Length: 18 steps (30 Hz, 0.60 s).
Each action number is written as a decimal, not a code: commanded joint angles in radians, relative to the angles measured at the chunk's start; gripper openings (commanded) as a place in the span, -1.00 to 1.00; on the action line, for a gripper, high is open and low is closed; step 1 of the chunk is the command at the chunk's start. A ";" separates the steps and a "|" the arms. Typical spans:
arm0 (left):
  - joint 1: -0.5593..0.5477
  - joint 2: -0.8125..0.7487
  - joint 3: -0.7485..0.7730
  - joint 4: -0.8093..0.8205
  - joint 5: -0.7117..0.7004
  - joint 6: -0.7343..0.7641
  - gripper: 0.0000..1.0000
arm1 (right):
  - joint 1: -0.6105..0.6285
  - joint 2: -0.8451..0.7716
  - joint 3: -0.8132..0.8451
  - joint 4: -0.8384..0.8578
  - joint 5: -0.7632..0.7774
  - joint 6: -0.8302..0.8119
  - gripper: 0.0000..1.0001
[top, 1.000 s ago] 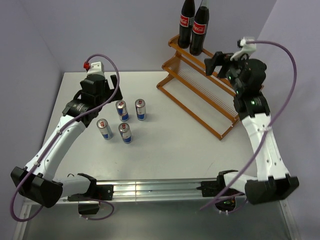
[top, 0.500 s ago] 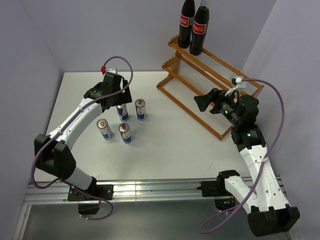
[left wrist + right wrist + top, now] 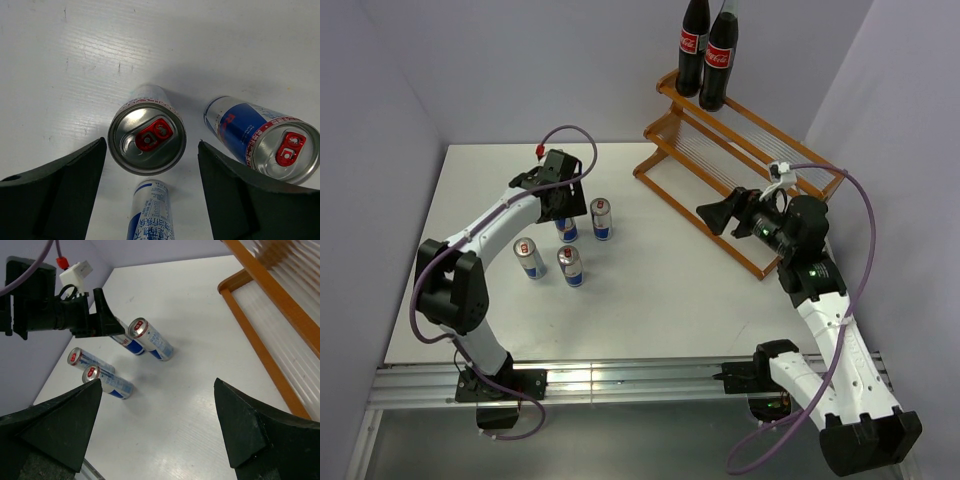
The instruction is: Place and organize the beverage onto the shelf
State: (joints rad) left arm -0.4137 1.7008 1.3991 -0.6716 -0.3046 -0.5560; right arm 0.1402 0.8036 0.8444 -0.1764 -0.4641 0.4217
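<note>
Two dark cola bottles (image 3: 719, 60) stand on the top tier of the orange-brown shelf (image 3: 700, 165). Several slim silver-blue cans stand on the white table. My left gripper (image 3: 558, 200) hangs straight over the back-left can (image 3: 566, 231). In the left wrist view that can's top (image 3: 147, 136) lies between the black fingertips (image 3: 92, 160) with a gap on each side, and the gripper (image 3: 151, 145) is open. A second can (image 3: 260, 140) stands to the right and a third (image 3: 150, 212) nearer. My right gripper (image 3: 712, 212) is open and empty, above the shelf's front rail.
The other cans (image 3: 602, 218) (image 3: 529, 258) (image 3: 570, 266) stand close to the one under my left gripper. The right wrist view looks across the table at the cans (image 3: 150, 340) and the shelf's lower rail (image 3: 260, 355). Purple walls close in the back and sides.
My left arm reached forward and came down over the back-left can, and its jaws narrowed a little. My right arm drew back from the shelf's upper tier toward the table's middle.
</note>
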 commanded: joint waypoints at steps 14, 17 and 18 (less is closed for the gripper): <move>0.007 0.020 0.060 -0.003 -0.033 -0.018 0.08 | 0.116 0.005 -0.002 0.038 0.028 -0.030 1.00; 0.007 0.008 0.070 -0.008 -0.031 -0.013 -0.35 | 0.140 0.017 -0.001 0.038 0.047 -0.055 1.00; 0.007 -0.004 0.074 -0.016 -0.033 -0.012 -0.46 | 0.159 0.023 0.002 0.035 0.056 -0.060 1.00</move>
State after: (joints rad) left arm -0.4122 1.7180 1.4147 -0.6861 -0.3264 -0.5659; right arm 0.2665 0.8146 0.8444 -0.1753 -0.4370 0.3965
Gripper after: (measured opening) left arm 0.568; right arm 0.997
